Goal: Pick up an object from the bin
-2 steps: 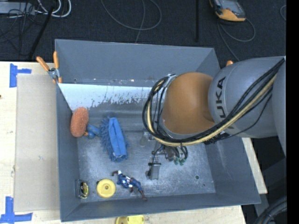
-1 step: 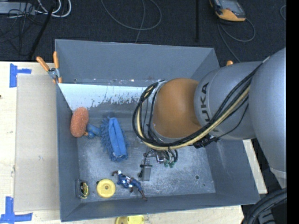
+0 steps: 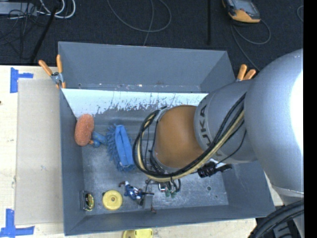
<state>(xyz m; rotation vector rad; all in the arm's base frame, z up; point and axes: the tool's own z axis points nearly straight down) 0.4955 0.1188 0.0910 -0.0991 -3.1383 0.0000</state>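
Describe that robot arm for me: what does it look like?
The arm is thick, rounded and silvery grey, with dark lettering near its wrist. An orange-brown domed cover caps the wrist, with black and yellowish cables looped around it.

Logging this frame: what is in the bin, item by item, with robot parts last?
bin: one, grey, centre
oval scrubber: one, orange, bin's left side
brush: one, blue, right of the scrubber
disc: one, yellow, front left
small cased thing: one, black and yellow, left of disc
small part: one, blue and dark, right of disc, nearest gripper
arm: one, silver with orange cover, from the right
gripper: one, dark, under the cover
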